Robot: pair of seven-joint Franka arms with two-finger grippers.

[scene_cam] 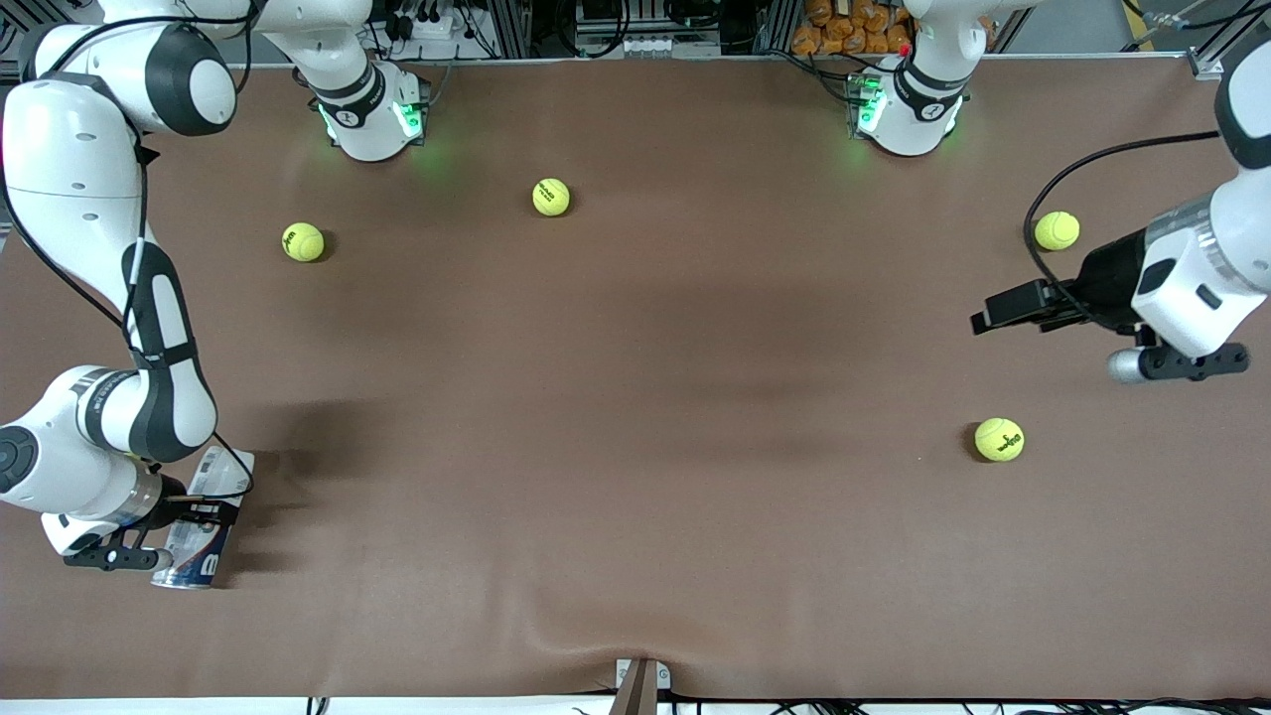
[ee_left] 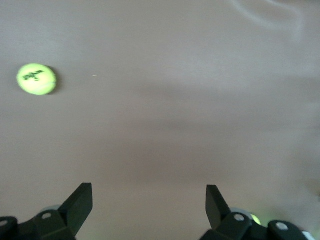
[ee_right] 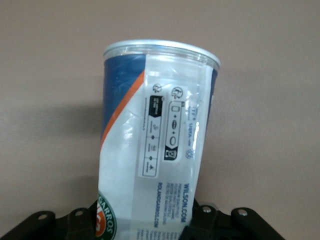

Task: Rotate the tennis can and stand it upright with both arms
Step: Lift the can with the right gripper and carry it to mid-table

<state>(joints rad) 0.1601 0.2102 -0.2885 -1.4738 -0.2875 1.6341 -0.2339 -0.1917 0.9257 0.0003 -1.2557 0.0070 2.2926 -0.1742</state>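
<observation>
Grasp step: right tool (scene_cam: 204, 516) clamps the tennis can (scene_cam: 204, 526) lying at lower left of the frame, left tool (scene_cam: 983, 320) waits wide at right; next, rotate and hand across.

A white, navy and orange label is borne by the clear can (ee_right: 155, 145); the balls (scene_cam: 551, 197) are coloured yellow-green, the bench (scene_cam: 635, 447) brown.

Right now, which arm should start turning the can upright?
Right. Its gripper is already shut on the tennis can, which lies on the table at the right arm's end. The left gripper hangs open over bare table at its own end, nowhere near the can.
</observation>
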